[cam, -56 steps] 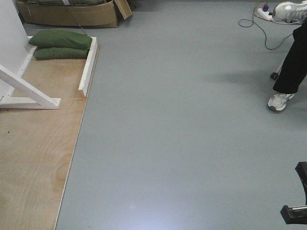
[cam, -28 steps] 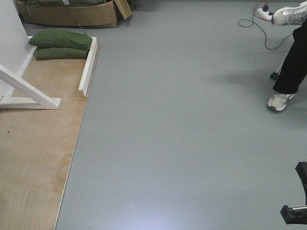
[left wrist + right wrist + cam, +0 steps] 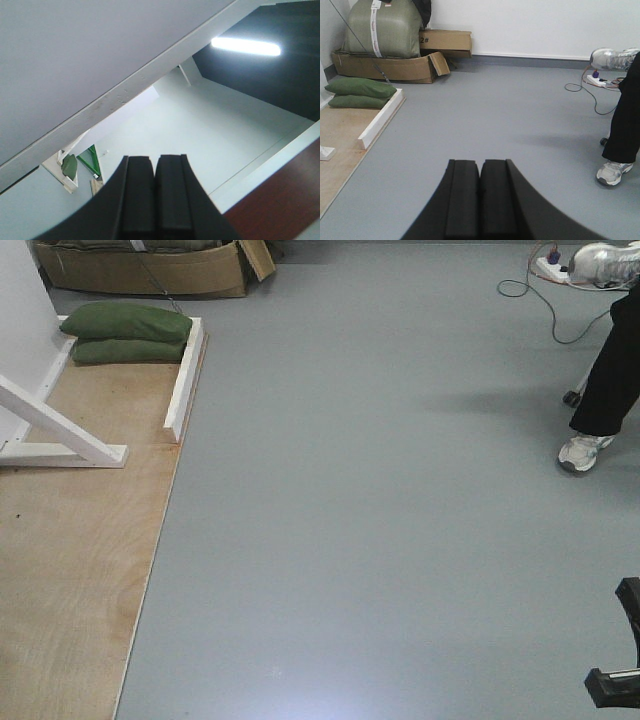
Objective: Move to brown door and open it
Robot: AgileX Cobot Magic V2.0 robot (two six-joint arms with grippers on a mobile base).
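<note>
The brown door (image 3: 282,205) shows only as a glossy reddish patch in the lower right corner of my left wrist view, bordered by a pale strip (image 3: 260,172). Neither the front view nor the right wrist view catches it, and I cannot see its handle or lock. Judging by the plywood board (image 3: 70,560) and white braces (image 3: 55,425) at the left of the front view, the door stands upright off to my left. That makes my left hand (image 3: 155,200) the nearer one, and I judge the base must turn leftward before any reach. That hand is clenched, pads pressed together on nothing, and points up toward the ceiling light (image 3: 245,46). My right hand (image 3: 480,200) is likewise clenched and empty, aimed low across the grey floor (image 3: 380,490). Green sandbags (image 3: 125,322) lie at the board's far end beside a white rail (image 3: 185,380), with a cardboard box (image 3: 150,275) behind. A person's leg (image 3: 612,370) and a power strip (image 3: 598,79) lie well apart to the right, out of my way.
</note>
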